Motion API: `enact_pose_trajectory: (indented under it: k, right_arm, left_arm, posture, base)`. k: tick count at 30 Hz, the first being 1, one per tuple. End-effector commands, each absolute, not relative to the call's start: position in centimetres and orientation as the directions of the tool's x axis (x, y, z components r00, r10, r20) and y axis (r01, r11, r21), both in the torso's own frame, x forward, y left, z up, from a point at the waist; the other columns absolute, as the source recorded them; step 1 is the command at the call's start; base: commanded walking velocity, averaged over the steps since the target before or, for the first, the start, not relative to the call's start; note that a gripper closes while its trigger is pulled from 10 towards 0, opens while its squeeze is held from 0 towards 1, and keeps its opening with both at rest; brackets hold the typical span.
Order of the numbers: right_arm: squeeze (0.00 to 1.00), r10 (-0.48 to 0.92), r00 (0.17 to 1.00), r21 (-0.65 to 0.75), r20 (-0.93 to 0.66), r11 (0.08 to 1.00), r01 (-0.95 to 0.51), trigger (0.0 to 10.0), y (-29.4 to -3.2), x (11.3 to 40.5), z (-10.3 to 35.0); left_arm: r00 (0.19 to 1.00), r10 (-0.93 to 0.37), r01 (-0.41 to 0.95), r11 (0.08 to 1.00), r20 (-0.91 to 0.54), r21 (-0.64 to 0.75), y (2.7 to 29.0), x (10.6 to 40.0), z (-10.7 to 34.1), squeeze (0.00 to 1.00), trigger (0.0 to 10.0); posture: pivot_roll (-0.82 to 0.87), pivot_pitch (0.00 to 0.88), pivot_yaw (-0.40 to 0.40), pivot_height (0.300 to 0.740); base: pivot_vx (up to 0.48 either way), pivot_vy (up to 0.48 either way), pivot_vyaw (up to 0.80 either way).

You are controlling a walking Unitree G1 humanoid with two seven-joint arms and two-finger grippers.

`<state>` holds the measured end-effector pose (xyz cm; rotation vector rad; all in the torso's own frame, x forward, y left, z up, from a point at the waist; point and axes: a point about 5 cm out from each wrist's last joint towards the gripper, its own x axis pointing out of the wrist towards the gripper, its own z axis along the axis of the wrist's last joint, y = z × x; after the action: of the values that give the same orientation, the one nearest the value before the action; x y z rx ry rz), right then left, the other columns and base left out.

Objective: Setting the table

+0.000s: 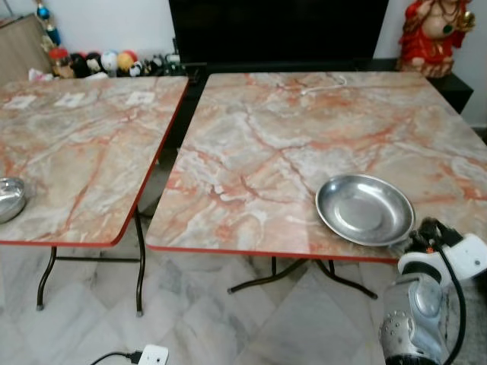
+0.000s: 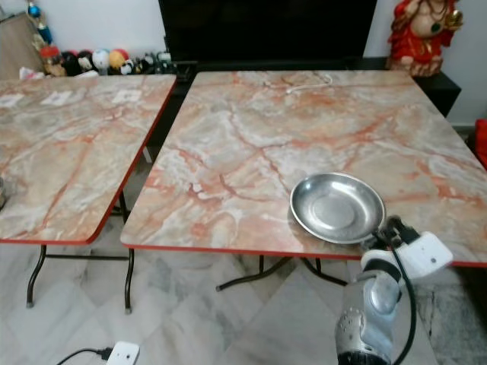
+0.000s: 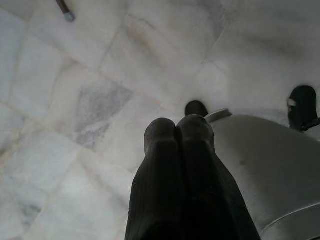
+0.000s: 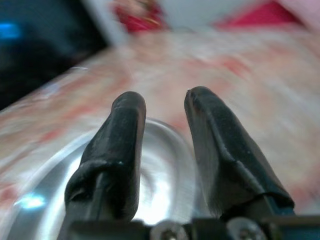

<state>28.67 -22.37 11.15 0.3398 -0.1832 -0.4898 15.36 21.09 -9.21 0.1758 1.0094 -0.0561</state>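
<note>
A round steel plate lies on the right marble table, close to its front edge. My right gripper is at the plate's front right rim, raised above the table edge. In the right wrist view its fingers stand open, with the plate just beyond them and nothing held. A small steel bowl rests on the left marble table, at the far left. My left gripper hangs idle over the floor, its fingers pressed shut on nothing.
A narrow gap separates the two tables. A white cable lies at the right table's far side. Paper slips lie on the left table. Behind are a dark screen, a red statue and toys. A power plug lies on the tiled floor.
</note>
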Motion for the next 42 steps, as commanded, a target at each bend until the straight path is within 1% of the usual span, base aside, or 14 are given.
enact_pose_trajectory:
  k: [1,3,6,9,10,12,14,17,26,32,42]
  right_arm:
    - [0.0,-0.405,0.906,0.293,0.125,0.887,0.357,10.0,-21.0,28.8,11.4]
    - [0.0,-0.311,0.941,0.235,0.13,0.932,0.276,10.0,-19.8,29.1,11.4]
    - [0.0,-0.216,0.968,0.184,0.124,0.964,0.192,10.0,-18.4,29.3,11.2]
    - [0.0,-0.165,0.98,0.116,0.113,0.982,0.152,10.0,-17.5,29.3,11.0]
    - [0.0,-0.165,0.98,0.116,0.113,0.982,0.152,10.0,-17.5,29.3,11.0]
    - [0.0,-0.105,0.989,0.12,0.108,0.988,0.092,10.0,-16.5,29.4,11.0]
    - [0.0,-0.08,0.991,0.14,0.103,0.988,0.065,10.0,-16.0,29.7,11.1]
    - [0.0,-0.08,0.993,0.174,0.092,0.983,0.063,10.0,-15.5,30.1,11.3]
    - [0.0,-0.09,0.993,0.186,0.072,0.98,0.075,10.0,-14.4,31.0,11.5]
    - [0.0,-0.103,0.992,0.195,0.073,0.977,0.087,10.0,-14.5,31.5,11.8]
    - [0.0,-0.159,0.985,0.19,0.063,0.971,0.144,10.0,-15.8,32.0,11.7]
  left_arm:
    - [0.513,0.059,0.116,0.984,-0.856,0.137,22.5,14.2,-9.3,0.0,10.0]
    - [0.512,0.064,0.11,0.984,-0.857,0.139,22.9,14.1,-9.3,0.0,10.0]
    - [0.512,0.071,0.093,0.986,-0.856,0.137,23.4,14.0,-9.2,0.0,10.0]
    - [0.513,0.079,0.071,0.988,-0.855,0.134,23.8,13.8,-9.1,0.0,10.0]
    - [0.513,0.079,0.071,0.988,-0.855,0.134,23.8,13.8,-9.1,0.0,10.0]
    - [0.509,0.08,0.068,0.989,-0.857,0.132,23.9,13.7,-9.1,0.0,10.0]
    - [0.509,0.075,0.079,0.988,-0.858,0.134,23.8,13.8,-9.2,0.0,10.0]
    - [0.513,0.075,0.071,0.989,-0.855,0.13,23.5,14.1,-9.2,0.0,10.0]
    - [0.516,0.071,0.065,0.99,-0.854,0.122,22.9,14.3,-9.2,0.0,10.0]
    - [0.516,0.07,0.069,0.99,-0.854,0.123,22.9,14.3,-9.2,0.0,10.0]
    - [0.514,0.076,0.075,0.988,-0.854,0.134,23.0,14.2,-9.3,0.0,10.0]
  posture:
    - [0.01,0.0,0.039,0.74]
    - [0.01,0.0,0.037,0.74]
    - [0.01,0.0,0.031,0.74]
    - [0.01,0.0,0.029,0.74]
    - [0.01,0.0,0.029,0.74]
    - [0.01,0.0,0.029,0.74]
    - [0.02,0.0,0.025,0.74]
    - [0.03,0.0,0.018,0.74]
    - [0.03,0.0,0.018,0.74]
    - [0.03,0.0,0.023,0.74]
    - [0.03,0.0,0.029,0.74]
  base:
    - [0.0,0.0,0.0]
    - [0.0,0.0,0.0]
    - [0.0,0.0,0.0]
    - [0.0,0.0,0.27]
    - [0.0,0.0,0.8]
    - [0.0,0.48,0.8]
    - [0.0,0.48,0.0]
    - [0.0,0.48,0.0]
    - [0.0,0.48,0.0]
    - [0.0,0.48,0.0]
    - [0.0,0.48,0.0]
